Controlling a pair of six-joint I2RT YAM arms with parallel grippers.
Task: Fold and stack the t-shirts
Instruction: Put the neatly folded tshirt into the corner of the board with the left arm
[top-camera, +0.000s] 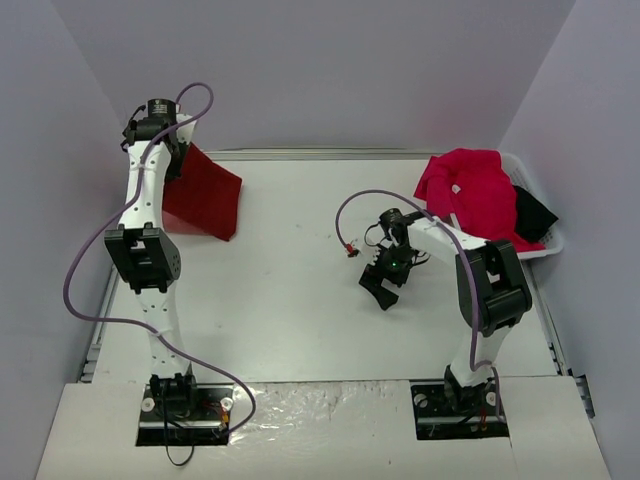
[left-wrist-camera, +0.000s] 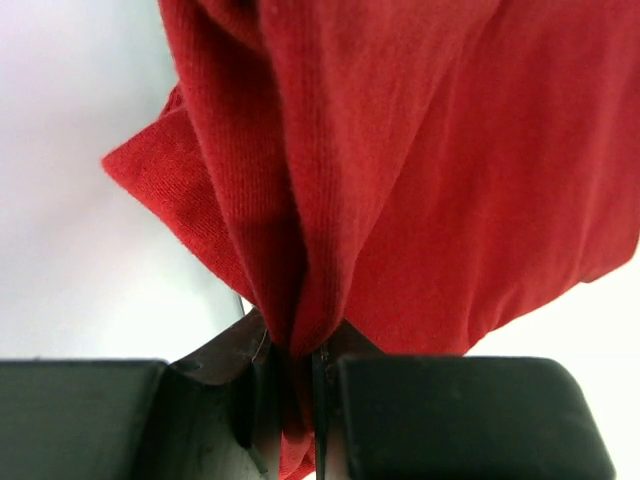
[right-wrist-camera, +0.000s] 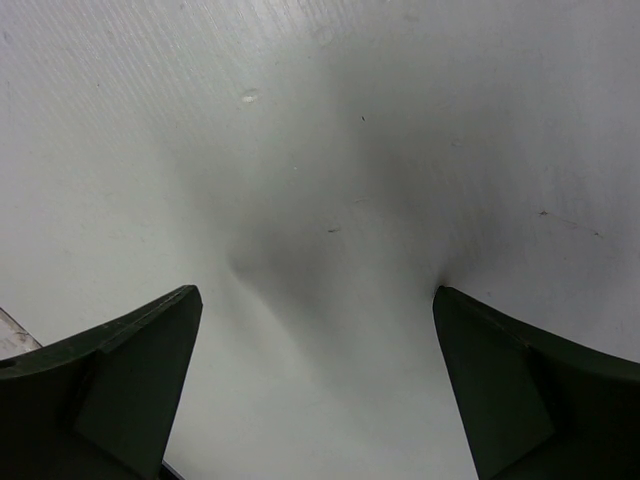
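Note:
A dark crimson t-shirt (top-camera: 205, 193) hangs at the far left, folded, its lower edge on the table. My left gripper (top-camera: 172, 152) is shut on its top edge; the left wrist view shows the red cloth (left-wrist-camera: 400, 180) pinched between the jaws of the left gripper (left-wrist-camera: 300, 400). A raspberry pink-red t-shirt (top-camera: 470, 190) lies heaped in the white basket (top-camera: 552, 240) at the far right. My right gripper (top-camera: 385, 282) is open and empty, low over bare table (right-wrist-camera: 320, 200) at centre right. A salmon-pink shirt shows at the far left, under the crimson one.
A dark garment (top-camera: 535, 212) lies in the basket beside the pink-red shirt. White walls close in the table on the left, back and right. A purple cable loops from each arm.

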